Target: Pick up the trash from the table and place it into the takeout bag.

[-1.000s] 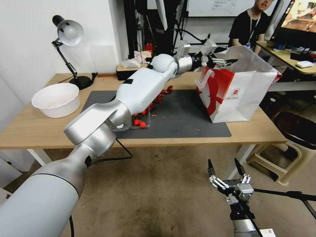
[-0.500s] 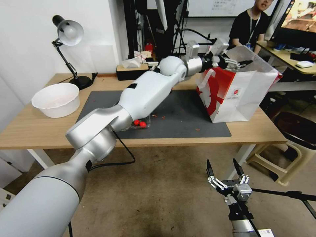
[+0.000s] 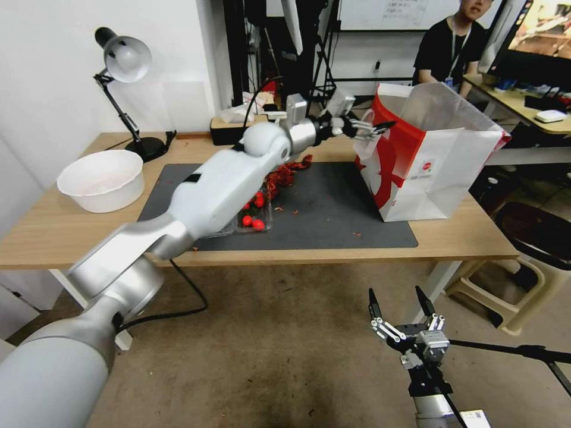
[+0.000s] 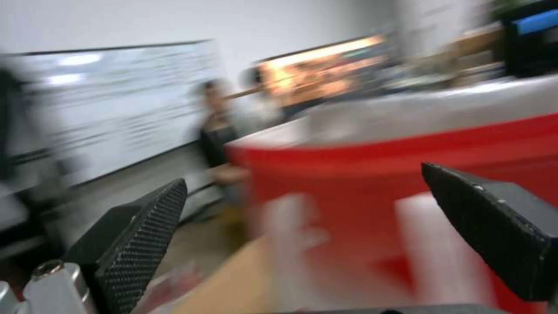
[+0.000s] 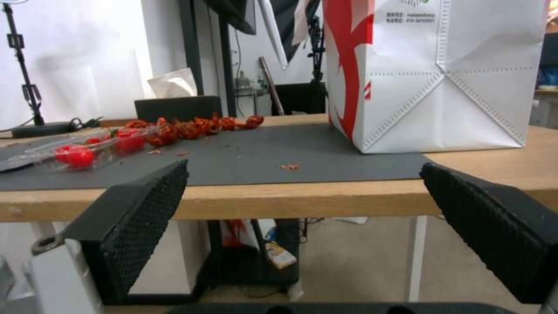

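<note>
Takeout bag (image 3: 440,172) beside empty left claw (image 3: 373,127)

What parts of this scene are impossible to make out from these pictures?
- Inside of the takeout bag: in the head view its walls hide the contents.
- Clear box of tomatoes: the left arm covers part of it in the head view.
- Left wrist view: motion blur smears the bag and the room beyond the left gripper.

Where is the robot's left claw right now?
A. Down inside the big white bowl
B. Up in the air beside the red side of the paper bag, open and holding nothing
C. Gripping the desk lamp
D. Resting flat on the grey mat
B: the left gripper hangs open and empty next to the red panel of the takeout bag, above the table.
</note>
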You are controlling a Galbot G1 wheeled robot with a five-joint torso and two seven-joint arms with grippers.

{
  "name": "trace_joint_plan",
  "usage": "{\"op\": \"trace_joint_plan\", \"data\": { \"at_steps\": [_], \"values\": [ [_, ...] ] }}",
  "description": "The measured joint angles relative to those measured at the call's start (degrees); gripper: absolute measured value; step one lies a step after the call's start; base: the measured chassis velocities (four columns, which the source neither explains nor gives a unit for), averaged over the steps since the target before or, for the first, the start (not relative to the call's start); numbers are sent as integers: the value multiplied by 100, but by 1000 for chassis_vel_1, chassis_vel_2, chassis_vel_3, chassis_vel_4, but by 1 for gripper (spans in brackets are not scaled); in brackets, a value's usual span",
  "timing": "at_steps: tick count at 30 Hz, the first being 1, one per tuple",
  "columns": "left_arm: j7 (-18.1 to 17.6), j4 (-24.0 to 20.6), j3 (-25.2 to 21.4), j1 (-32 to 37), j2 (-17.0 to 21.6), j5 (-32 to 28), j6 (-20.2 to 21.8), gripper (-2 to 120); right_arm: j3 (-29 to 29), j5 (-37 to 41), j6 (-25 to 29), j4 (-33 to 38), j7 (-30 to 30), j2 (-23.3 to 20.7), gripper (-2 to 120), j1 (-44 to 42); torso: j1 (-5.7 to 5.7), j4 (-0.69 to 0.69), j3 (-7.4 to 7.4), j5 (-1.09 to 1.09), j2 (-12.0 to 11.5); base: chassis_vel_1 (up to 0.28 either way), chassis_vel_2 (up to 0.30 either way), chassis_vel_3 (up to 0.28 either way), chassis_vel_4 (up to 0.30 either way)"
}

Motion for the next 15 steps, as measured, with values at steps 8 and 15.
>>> {"op": "trace_joint_plan", "data": {
  "at_steps": [8, 15],
  "values": [
    [-3875, -1357, 122, 609, 428, 1062, 572, 100, -8, -8, -27, -3, 17, -13, 100, 23, 0, -3, -1, 1, 0, 0, 0, 0, 0],
    [-6948, -2419, -296, 1594, 796, 2213, 2108, 100, 10, -15, -26, 47, 27, -46, 100, -23, 0, -2, -1, 1, 1, 0, 0, 0, 0]
  ]
}}
